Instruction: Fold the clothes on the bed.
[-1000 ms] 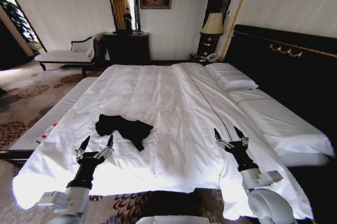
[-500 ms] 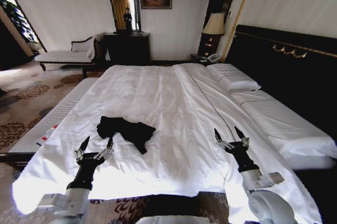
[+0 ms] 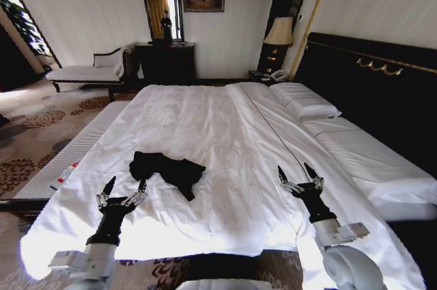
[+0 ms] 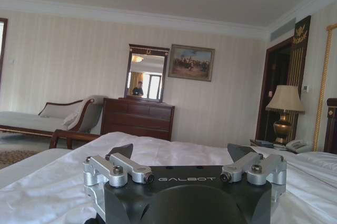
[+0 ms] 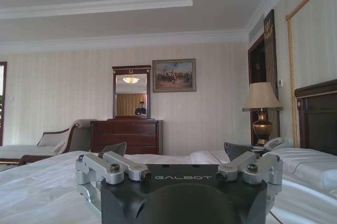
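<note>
- The black T-shirt (image 3: 166,170) is seen lying crumpled on the white sheet of the bed (image 3: 205,119).
- The left gripper (image 3: 123,185) is held just beside the T-shirt, fingers spread, nothing gripped.
- The right gripper (image 3: 298,173) is held well apart from the T-shirt, fingers likewise spread.

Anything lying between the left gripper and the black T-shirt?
No. In the head view, only bare white sheet of the bed separates the open left gripper from the crumpled black T-shirt just beyond it.
</note>
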